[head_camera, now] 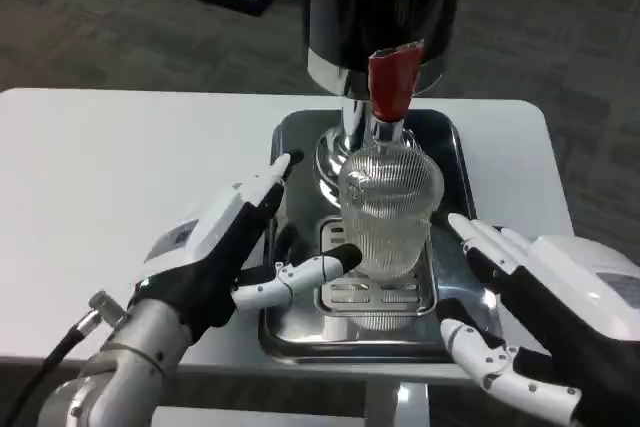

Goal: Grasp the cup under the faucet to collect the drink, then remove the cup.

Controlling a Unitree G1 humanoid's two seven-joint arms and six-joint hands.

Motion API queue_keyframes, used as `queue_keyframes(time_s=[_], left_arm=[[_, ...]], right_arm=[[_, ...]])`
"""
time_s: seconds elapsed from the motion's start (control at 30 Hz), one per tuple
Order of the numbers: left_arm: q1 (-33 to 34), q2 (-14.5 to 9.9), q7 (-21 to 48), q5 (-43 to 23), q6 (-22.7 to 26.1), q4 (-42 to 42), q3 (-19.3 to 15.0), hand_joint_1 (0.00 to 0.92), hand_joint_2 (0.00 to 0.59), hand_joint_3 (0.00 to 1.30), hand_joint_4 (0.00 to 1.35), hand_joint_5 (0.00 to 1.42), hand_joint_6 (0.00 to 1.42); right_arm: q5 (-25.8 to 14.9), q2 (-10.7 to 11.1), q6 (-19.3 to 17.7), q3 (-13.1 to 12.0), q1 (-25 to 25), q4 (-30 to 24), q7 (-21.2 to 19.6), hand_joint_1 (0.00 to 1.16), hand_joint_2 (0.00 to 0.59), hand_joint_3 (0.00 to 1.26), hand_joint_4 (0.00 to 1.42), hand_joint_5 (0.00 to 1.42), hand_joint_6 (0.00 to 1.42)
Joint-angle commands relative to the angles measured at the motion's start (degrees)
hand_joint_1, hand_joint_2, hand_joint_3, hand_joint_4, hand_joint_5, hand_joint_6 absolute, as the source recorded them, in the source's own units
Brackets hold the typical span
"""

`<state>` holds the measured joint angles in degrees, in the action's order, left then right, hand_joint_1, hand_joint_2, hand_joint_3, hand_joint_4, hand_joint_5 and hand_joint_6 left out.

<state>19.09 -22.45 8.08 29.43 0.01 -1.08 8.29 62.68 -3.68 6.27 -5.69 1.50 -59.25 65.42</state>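
So the cup (390, 215) sits on the drip tray (452, 152) on the right part of the counter (120, 177), nearer its front edge, right under the faucet (392, 82) of the dispenser (385, 7) behind it. My left hand (235, 252) is just left of the cup, a finger reaching its lower side. My right hand (540, 317) is right of it and nearer me, over the tray's front corner, apart from the cup.

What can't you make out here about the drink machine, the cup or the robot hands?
- Dispenser, head view: its top is cut off by the upper edge.
- Cup: clear ribbed glass, so any drink level is unreadable.
- Right robot hand: partly cut off by the lower right edge.
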Motion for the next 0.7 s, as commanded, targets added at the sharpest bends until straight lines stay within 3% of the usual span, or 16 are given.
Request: queue_keyframes(time_s=[0.03, 0.37, 0.7], left_arm=[[-2.5, -0.6, 1.5, -2.7, 0.5, -3.9, -2.1, 0.146, 0.074, 0.0, 0.0, 0.01, 0.0], [-6.3, -0.1, 5.9, -12.8, 3.6, -18.3, -8.1, 0.121, 0.058, 0.0, 0.0, 0.06, 0.03], [-2.3, -0.2, 8.9, -22.3, 8.6, -28.7, -12.3, 0.068, 0.033, 0.09, 0.0, 0.11, 0.14]], right_arm=[[0.3, 0.3, 1.0, 0.0, 0.1, -0.8, -0.7, 0.13, 0.559, 0.0, 0.0, 0.0, 0.0], [0.7, 0.8, 3.1, -0.1, 0.6, -0.8, -0.8, 0.13, 0.559, 0.0, 0.0, 0.0, 0.0], [1.3, 1.1, 4.1, 1.2, 0.7, -0.8, -1.0, 0.13, 0.559, 0.0, 0.0, 0.0, 0.0]])
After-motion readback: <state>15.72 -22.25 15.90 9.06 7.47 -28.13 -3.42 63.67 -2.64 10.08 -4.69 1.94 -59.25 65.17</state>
